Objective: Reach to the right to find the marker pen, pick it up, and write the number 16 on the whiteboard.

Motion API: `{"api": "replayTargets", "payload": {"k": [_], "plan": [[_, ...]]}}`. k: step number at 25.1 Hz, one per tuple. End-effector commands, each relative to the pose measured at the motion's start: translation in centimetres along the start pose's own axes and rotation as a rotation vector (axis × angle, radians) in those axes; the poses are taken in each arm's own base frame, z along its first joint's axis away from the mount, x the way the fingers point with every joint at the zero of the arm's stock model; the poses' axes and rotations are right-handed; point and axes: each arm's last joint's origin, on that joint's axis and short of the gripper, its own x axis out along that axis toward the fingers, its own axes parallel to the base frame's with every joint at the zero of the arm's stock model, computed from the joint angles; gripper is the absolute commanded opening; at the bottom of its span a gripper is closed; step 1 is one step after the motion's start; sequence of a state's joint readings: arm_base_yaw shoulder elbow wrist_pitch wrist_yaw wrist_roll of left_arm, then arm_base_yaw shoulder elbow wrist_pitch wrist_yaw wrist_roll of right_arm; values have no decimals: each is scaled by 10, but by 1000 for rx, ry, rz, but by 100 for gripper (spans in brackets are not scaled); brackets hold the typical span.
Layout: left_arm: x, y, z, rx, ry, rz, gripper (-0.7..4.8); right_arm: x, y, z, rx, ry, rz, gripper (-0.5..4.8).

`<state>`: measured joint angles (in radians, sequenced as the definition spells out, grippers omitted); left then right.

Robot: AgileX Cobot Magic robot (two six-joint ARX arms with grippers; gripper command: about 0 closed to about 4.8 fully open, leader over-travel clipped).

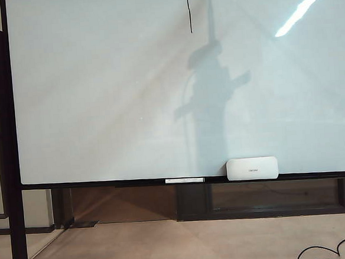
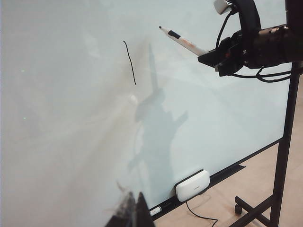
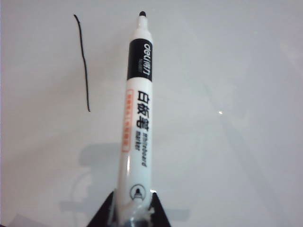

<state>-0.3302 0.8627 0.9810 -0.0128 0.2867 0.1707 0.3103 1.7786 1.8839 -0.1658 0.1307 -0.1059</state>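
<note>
The right claw (image 2: 208,54) gripped the marker pen (image 3: 137,113), tip just beside the stroke (image 3: 84,61) on the whiteboard (image 1: 100,111); the 6 wanted a clear gap; the left claw was shut on nothing

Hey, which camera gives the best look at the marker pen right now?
The right wrist view: the marker pen fills it, lettering readable, clamped in the right gripper. The left wrist view shows it small, from the side, its tip off the whiteboard. The exterior view does not show the pen at all.

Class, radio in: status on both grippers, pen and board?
Right gripper shut on marker pen, tip off whiteboard. One stroke drawn. Left gripper idle, low. Nothing blocking.
</note>
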Motion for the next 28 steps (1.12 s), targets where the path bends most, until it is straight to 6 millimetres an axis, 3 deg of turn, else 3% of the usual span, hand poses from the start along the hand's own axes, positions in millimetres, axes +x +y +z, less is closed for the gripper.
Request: {"api": "replayTargets", "payload": {"k": [1, 28], "plan": [[-1, 0, 2, 17, -12, -3, -5, -4, -1, 6, 4, -27, -11, -2], [-1, 0, 2, 20, -12, -2, -5, 0, -1, 4, 2, -28, -33, -2]]}}
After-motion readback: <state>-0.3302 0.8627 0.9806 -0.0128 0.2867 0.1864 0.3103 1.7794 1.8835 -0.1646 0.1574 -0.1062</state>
